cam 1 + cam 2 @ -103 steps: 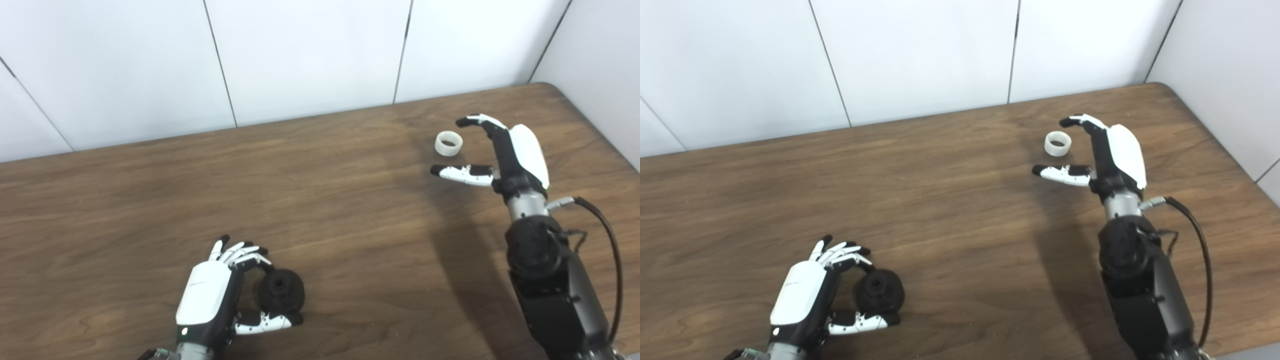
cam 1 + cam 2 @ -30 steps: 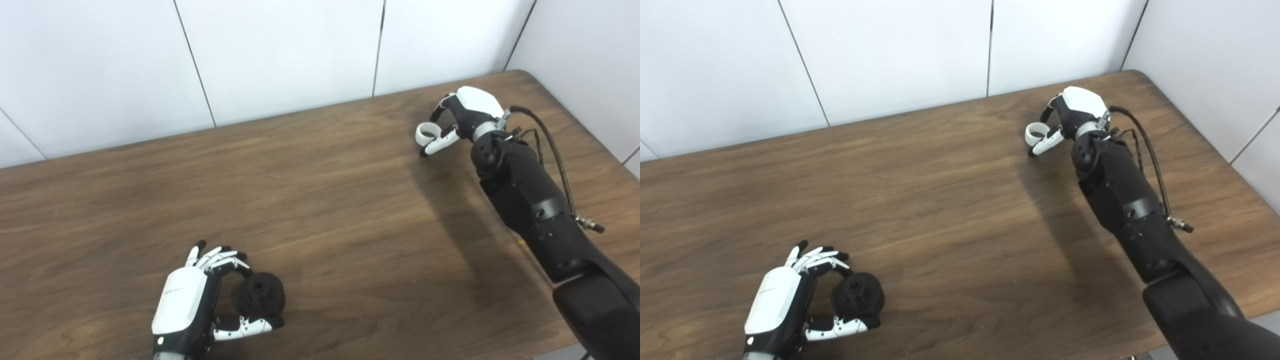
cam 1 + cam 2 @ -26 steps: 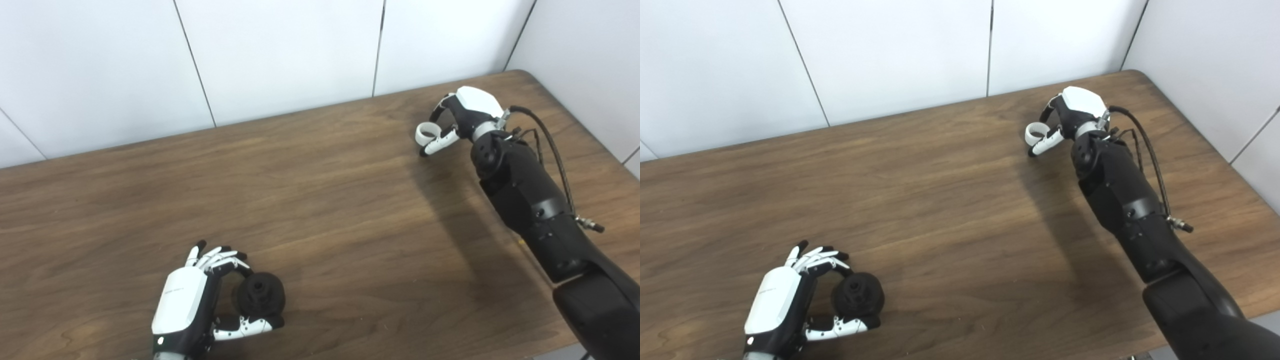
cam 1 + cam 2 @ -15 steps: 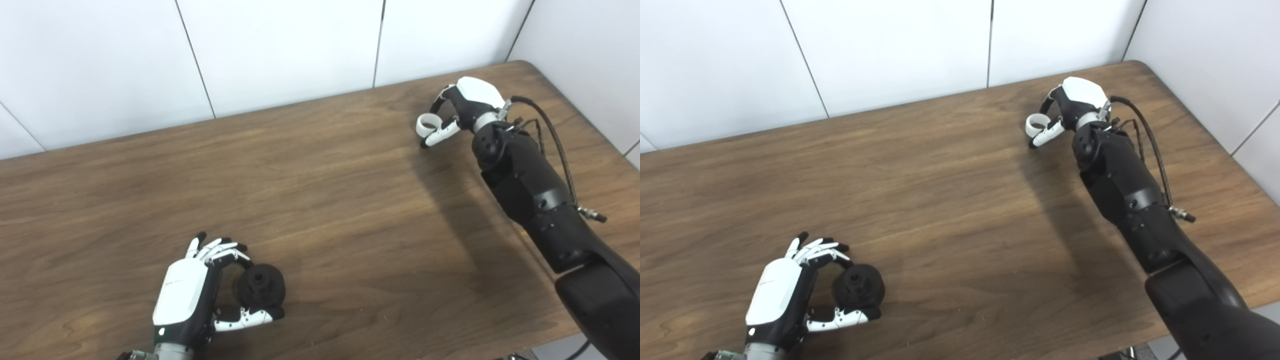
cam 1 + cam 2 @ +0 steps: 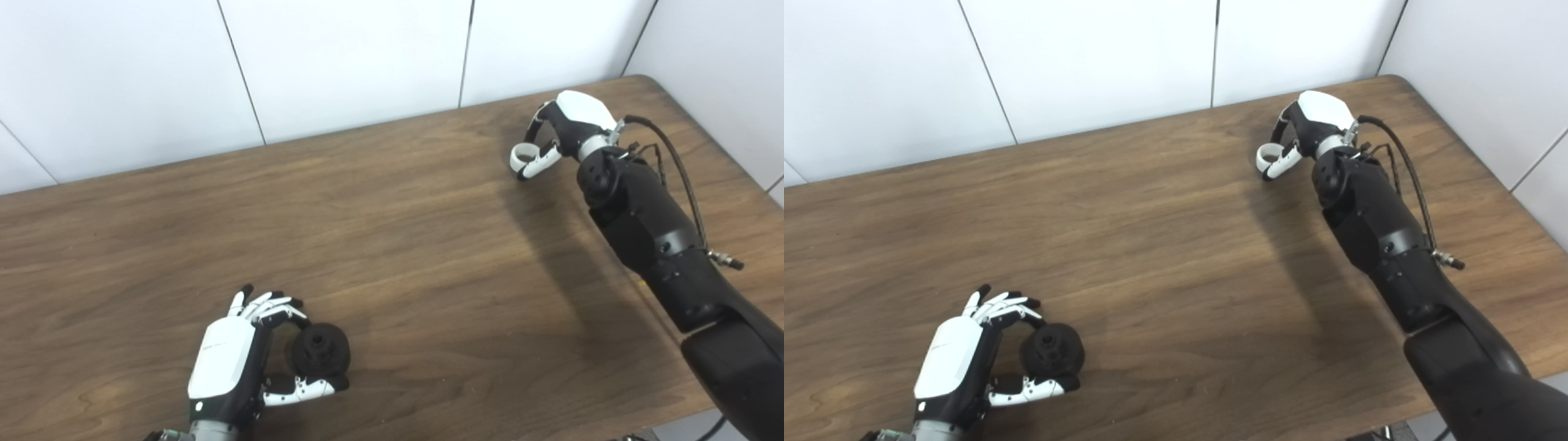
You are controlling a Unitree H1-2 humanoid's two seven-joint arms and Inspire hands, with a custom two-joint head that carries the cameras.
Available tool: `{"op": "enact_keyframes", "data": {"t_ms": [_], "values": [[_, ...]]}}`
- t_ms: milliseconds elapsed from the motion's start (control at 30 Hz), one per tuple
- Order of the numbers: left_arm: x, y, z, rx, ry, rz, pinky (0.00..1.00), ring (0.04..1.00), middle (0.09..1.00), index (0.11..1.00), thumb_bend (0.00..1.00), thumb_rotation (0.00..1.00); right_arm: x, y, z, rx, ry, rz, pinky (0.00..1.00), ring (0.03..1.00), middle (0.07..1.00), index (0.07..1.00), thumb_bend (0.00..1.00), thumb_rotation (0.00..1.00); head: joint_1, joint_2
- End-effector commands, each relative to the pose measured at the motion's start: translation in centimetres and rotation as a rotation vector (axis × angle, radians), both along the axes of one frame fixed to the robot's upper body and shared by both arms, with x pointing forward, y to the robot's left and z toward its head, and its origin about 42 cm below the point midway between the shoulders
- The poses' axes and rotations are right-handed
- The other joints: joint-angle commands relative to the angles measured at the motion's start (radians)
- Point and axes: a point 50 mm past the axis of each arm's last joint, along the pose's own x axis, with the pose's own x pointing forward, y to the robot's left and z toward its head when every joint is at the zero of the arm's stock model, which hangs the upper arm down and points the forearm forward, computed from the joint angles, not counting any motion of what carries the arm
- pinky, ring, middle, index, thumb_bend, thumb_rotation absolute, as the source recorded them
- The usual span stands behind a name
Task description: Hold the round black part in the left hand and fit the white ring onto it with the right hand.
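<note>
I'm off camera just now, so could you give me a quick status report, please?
Left hand shut on black part, near table edge. Right hand shut on white ring, far right. Nothing between them.

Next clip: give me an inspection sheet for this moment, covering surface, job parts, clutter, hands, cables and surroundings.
Surface: brown wooden table, bare across the middle.
Job's things: round black part at the near left, resting on the table inside the left hand's grasp; white ring at the far right, pinched between thumb and fingers of the right hand.
Clutter: nothing seen.
Hands: left hand curled around the black part; right hand closed on the ring. The two are far apart; ring not yet fitted.
Cables: black cable looping along the right forearm, clear of the ring.
Surroundings: white panelled wall behind and to the right of the table.
</note>
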Motion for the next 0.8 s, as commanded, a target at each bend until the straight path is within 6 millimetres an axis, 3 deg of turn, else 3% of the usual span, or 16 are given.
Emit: {"op": "enact_keyframes", "data": {"t_ms": [0, 300, 500, 767], "values": [[0.0, 0.2, 0.7, -0.002, -0.039, 0.005, 1.00, 0.851, 0.758, 0.483, 0.52, 0.05, 0.7, -0.6, 3.4, -0.042, -0.108, 0.006, 1.00, 0.988, 0.883, 0.486, 0.52, 0.13, -0.004, -0.001], [0.1, 0.0, 0.6, -0.001, -0.038, 0.003, 1.00, 0.854, 0.761, 0.483, 0.52, 0.05, 0.6, -0.6, 3.3, -0.056, -0.128, 0.018, 1.00, 0.984, 0.882, 0.486, 0.52, 0.13, 0.000, -0.006], [0.1, -0.3, 0.6, -0.004, -0.033, -0.001, 1.00, 0.858, 0.763, 0.483, 0.52, 0.05, -0.6, 0.2, 3.8, -0.080, -0.149, 0.096, 1.00, 0.987, 0.891, 0.487, 0.52, 0.13, 0.016, -0.009], [0.2, -0.7, 0.4, -0.006, -0.027, -0.003, 1.00, 0.860, 0.766, 0.484, 0.52, 0.05, -3.6, 4.2, 4.5, -0.094, -0.210, 0.264, 1.00, 0.993, 0.888, 0.486, 0.53, 0.14, 0.036, -0.023]]}}
